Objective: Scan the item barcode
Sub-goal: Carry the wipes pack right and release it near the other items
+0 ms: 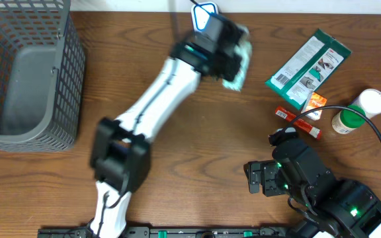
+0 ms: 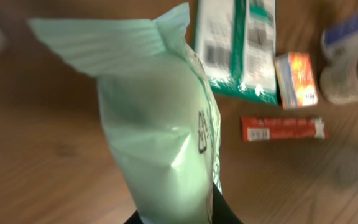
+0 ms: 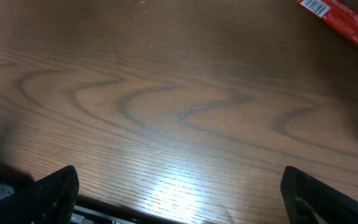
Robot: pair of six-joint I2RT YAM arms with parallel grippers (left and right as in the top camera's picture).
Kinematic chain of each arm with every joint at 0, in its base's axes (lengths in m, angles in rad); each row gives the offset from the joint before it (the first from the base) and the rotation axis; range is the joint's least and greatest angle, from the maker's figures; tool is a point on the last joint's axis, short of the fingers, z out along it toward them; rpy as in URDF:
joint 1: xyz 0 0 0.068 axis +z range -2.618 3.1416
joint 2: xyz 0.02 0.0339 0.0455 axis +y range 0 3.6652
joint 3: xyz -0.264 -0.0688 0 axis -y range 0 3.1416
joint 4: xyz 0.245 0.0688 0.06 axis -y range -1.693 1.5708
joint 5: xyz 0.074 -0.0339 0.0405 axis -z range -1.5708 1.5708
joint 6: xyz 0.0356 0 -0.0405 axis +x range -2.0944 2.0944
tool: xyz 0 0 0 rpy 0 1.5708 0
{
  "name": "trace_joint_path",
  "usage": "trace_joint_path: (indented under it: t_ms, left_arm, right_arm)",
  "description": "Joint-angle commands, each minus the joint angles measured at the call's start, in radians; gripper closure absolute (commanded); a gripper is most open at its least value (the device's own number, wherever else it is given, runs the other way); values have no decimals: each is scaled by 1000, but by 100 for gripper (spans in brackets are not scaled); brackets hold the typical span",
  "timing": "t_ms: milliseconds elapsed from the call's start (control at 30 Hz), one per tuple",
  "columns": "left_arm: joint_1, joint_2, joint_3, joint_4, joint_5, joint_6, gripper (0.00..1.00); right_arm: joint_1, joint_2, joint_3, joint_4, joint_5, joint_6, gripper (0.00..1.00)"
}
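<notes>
Above the far middle of the desk (image 1: 197,152), the left gripper (image 1: 225,53) was pinching a pale green bag (image 2: 160,143) off the wood; the right gripper (image 3: 191,196) stood spread wide, holding nothing.

Bare wood lies open across the centre of the table (image 1: 230,135), between the left arm (image 1: 157,99), stretched diagonally from near edge to far edge, and the clutter at right. That clutter (all lying close together) is a green-and-white packet (image 1: 307,66), a small orange box (image 1: 317,101), a red stick pack (image 1: 297,123) and two bottles, one white-capped and one green-capped. A pale green pouch (image 1: 238,66) at the arm's tip blocks the far centre. A grey plastic basket (image 1: 38,39) fills the far-left corner. The right gripper (image 3: 191,196), jaws spread wide, faces bare wood.
</notes>
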Motion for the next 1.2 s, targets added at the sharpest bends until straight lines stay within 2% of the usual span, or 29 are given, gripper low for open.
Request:
trace_joint_path:
  t_ms: [0,67,167,367,600,700,933,1167]
  left_arm:
    - [-74,100,-17,35,43,-61,92]
    - [-105,130,-17,60,43,-61,84]
    - [-138,137,-16,114,43,-61,49]
    - [-134,67,-2,150,32,-61,21]
    - [-67,-143,-2,33,-243,-62,20]
    - [-18,-240,-2,-49,-310,-61,20]
    - [148,-388,-2,-189,-356,-61,20]
    - [258,-402,-3,-254,-356,-61,20]
  right_arm:
    - [-5,-5,21,3,21,9,1]
    - [-5,-5,21,3,21,9,1]
    - [-5,-5,21,2,21,9,1]
    - [-5,-5,21,-4,21,8,1]
    - [-5,-5,21,14,44,9,1]
    - [-5,-4,21,44,47,9,1]
    - [-5,-4,21,42,47,8,1]
    - [-5,-4,21,42,47,9,1]
